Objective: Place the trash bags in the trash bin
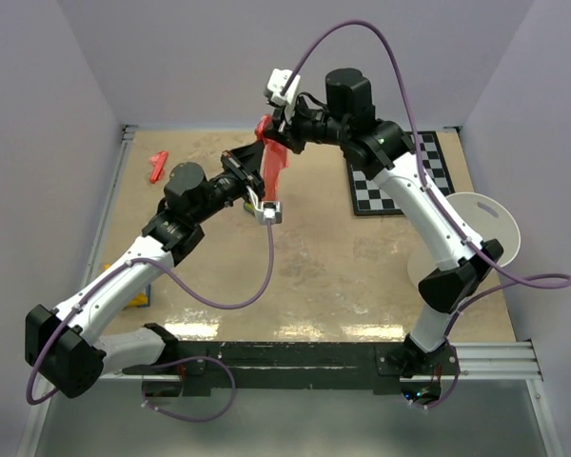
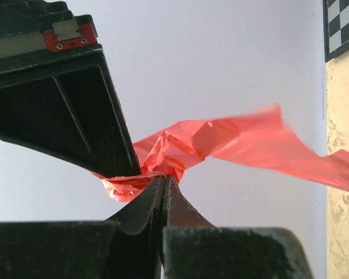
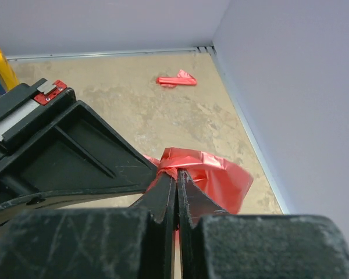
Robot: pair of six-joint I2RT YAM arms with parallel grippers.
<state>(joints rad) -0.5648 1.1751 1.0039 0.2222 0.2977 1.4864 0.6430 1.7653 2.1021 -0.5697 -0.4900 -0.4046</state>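
The trash bag [image 1: 274,162] is a strip of thin red film held in the air above the back of the table, between both grippers. My left gripper [image 1: 260,160] is shut on it from the left, and the left wrist view shows the film [image 2: 221,139] bunched at the closed fingertips [image 2: 164,178]. My right gripper [image 1: 278,133] is shut on the same bunch from above right, with the film [image 3: 218,174] spilling past its closed tips [image 3: 177,172]. The trash bin [image 1: 485,221], a white bucket, sits at the right edge, partly hidden behind my right arm.
A second red trash bag, folded, lies at the back left of the table and also shows in the right wrist view [image 3: 177,79]. A black-and-white checkerboard [image 1: 400,181] lies at the back right. A yellow and blue block [image 1: 141,297] sits under my left arm.
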